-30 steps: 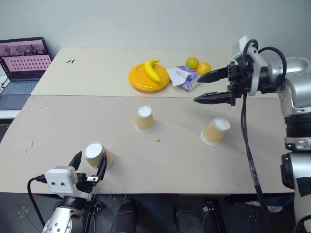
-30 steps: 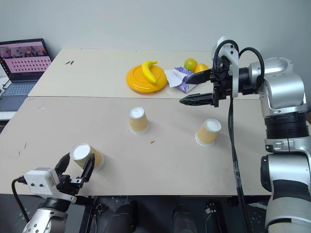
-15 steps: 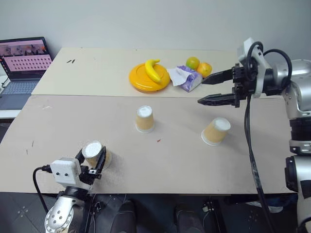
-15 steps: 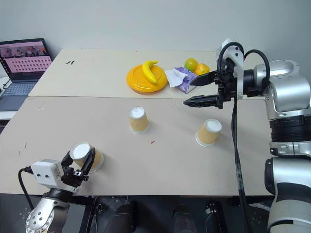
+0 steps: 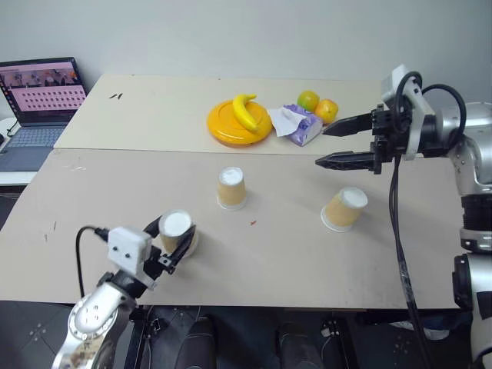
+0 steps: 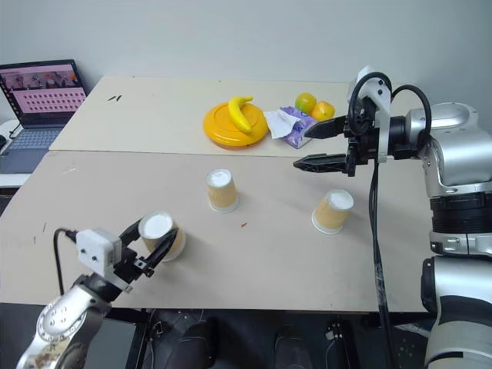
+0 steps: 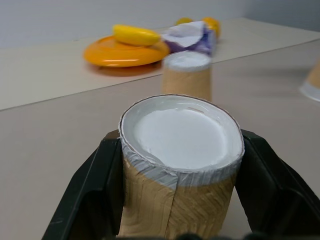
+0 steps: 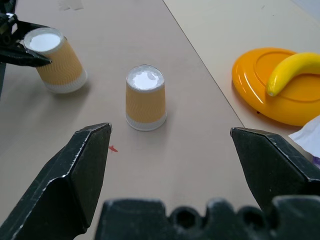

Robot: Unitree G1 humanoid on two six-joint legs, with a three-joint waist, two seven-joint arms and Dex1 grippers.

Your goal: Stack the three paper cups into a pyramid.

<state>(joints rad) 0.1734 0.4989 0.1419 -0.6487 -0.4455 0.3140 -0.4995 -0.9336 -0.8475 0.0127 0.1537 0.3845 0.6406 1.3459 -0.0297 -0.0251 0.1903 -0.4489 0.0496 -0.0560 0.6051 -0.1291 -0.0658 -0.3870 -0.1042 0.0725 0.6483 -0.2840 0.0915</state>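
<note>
Left gripper (image 5: pixel 175 242) has closed on the near cup (image 5: pixel 177 231) and carried it toward the middle cup (image 5: pixel 231 188), now just up-table and right. Right gripper (image 5: pixel 347 142) hangs wide open, empty, above the third cup (image 5: pixel 344 209).

Ribbed paper cups (image 7: pixel 180 165), glossy plastic plate (image 5: pixel 238 123), matt table (image 5: pixel 307 254)

Since 1 second ago the left hand (image 5: pixel 175 244) has closed its fingers on the nearest paper cup (image 5: pixel 177 231) and carried it rightward and farther onto the counter (image 5: pixel 269 254), toward the middle cup (image 5: pixel 231 187).
</note>
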